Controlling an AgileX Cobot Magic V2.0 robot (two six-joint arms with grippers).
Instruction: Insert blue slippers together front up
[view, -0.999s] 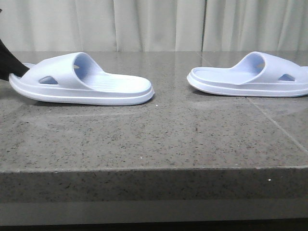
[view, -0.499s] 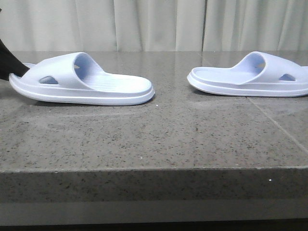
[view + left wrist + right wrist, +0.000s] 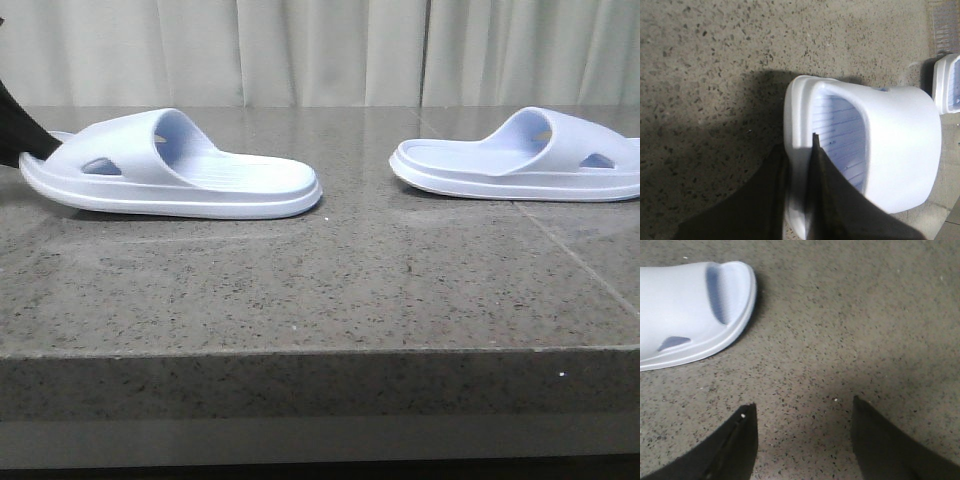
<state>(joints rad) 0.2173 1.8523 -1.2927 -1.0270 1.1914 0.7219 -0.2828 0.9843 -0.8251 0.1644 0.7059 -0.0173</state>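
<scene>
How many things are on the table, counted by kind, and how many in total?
Blue slippers: 2, the left slipper and the right slipper, both flat on the grey stone table.
Total: 2.

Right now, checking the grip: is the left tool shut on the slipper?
Shut on it: in the left wrist view the left tool pinches the left slipper sole edge between its fingers.

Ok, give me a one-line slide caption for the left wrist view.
Left tool closed on the toe-end sole edge of one blue slipper, on the speckled stone table.
</scene>
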